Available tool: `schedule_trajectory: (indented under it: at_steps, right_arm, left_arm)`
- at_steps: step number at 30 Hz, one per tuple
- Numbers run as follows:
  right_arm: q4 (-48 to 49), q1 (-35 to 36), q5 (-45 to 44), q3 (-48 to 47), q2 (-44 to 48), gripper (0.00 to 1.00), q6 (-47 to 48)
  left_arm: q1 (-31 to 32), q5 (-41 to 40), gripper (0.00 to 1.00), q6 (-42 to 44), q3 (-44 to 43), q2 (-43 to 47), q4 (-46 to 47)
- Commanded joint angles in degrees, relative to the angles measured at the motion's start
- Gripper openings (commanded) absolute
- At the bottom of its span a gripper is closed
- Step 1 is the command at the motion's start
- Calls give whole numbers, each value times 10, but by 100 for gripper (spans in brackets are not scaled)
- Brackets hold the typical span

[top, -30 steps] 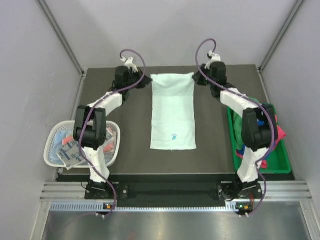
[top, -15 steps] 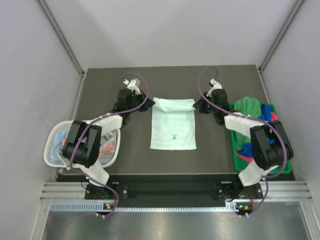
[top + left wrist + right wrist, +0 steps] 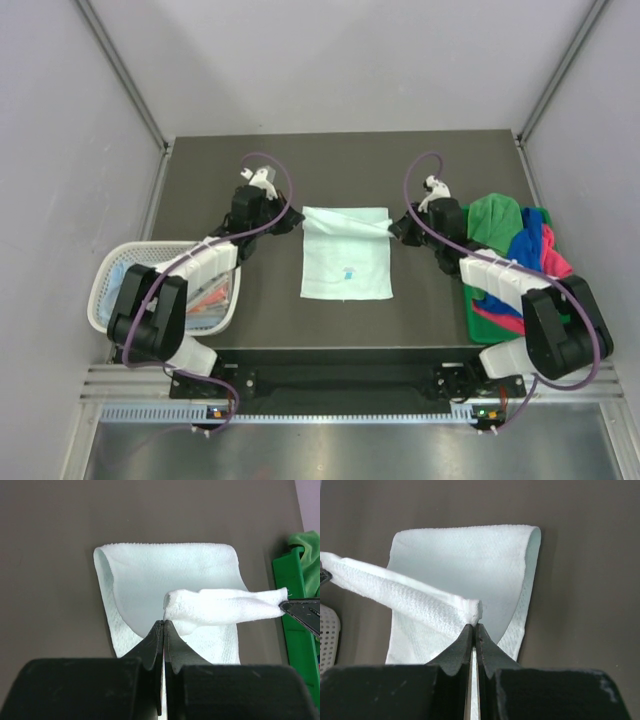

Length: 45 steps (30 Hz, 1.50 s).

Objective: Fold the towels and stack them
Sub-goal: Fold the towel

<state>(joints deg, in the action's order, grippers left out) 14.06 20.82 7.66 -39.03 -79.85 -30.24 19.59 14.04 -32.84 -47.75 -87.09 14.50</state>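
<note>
Towel: the pale mint towel (image 3: 346, 268) lies in the middle of the counter (image 3: 340, 165), between the two arms.
Left pincer: the left pincer (image 3: 293, 220) is squeezed tight on the far left corner of the towel and holds it up off the counter.
Right pincer: the right pincer (image 3: 393, 228) is squeezed tight on the far right corner and holds it up too.
Held edge: it runs side to side from one pincer to the other, pulled into a thin roll above the flat part.
Which way to go: the towel's near edge lies on the counter, toward the arm bases from both pincers.
Who is nearer: neither one. Each pincer has its own corner.
Next move, my guess: both pincers bring the held edge toward the near edge and lay it down on top.
Watch out: if one pincer goes faster, the fold may come out crooked.
Other towels: a green, blue and pink heap (image 3: 497, 222) sits in the green bin (image 3: 478, 328) on the right. More lie in the white basket (image 3: 100, 290) on the left.
</note>
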Motion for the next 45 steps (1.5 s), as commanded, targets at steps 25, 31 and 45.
schedule_trajectory:
  at_steps: [25, 31, 45]
  right_arm:
    - [-21, 54, -14, 76, 99, 0, -15]
    - [-27, 56, -22, 91, 119, 0, -16]
    - [15, 61, -6, 150, 102, 0, -32]
  left_arm:
    - [40, 5, 0, 27, 75, 122, -106]
    - [40, 9, 0, 28, 89, 142, -116]
    - [58, 14, 0, 20, 141, 127, -95]
